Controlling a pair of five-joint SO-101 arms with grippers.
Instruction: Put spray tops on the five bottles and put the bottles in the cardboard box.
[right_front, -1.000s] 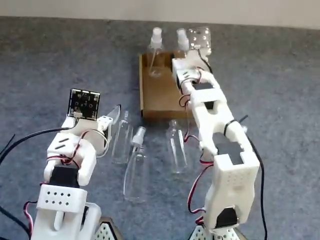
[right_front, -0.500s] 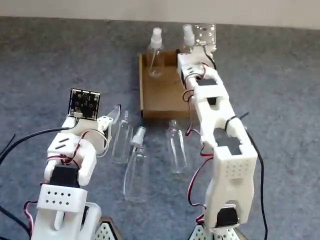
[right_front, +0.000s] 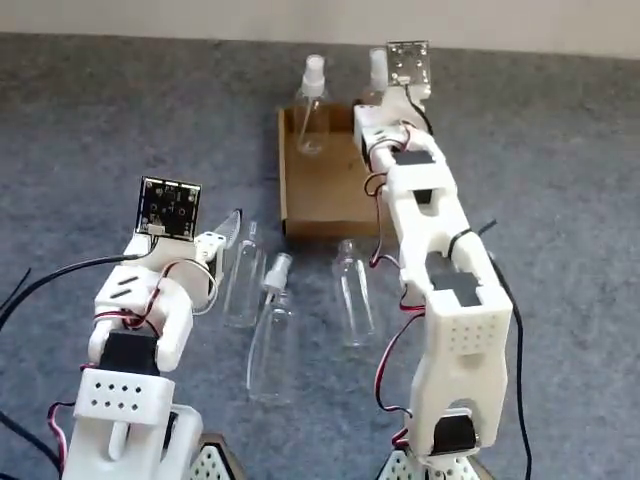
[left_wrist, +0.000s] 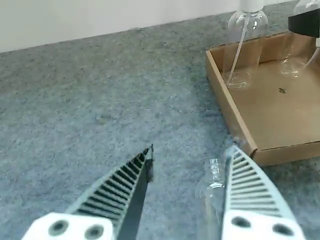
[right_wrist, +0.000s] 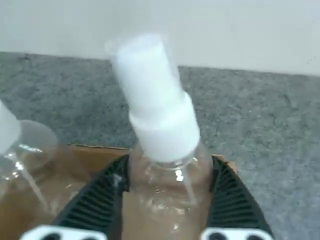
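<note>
Right claw (right_wrist: 168, 169): clasping spray bottle (right_wrist: 160, 125) upright in cardboard box (right_front: 320, 200) corner.
Left claw (left_wrist: 191, 152): gaping, empty.
Technique: probably seating base flat before releasing.

You have a grey, felt-like table cover (right_front: 120, 120) stretching under everything, and a plain pale wall (right_front: 200, 15) running along its far edge.

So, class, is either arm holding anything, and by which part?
The right gripper holds a spray-topped bottle by its shoulder, just under the white top. The left gripper is open and holds nothing.
</note>
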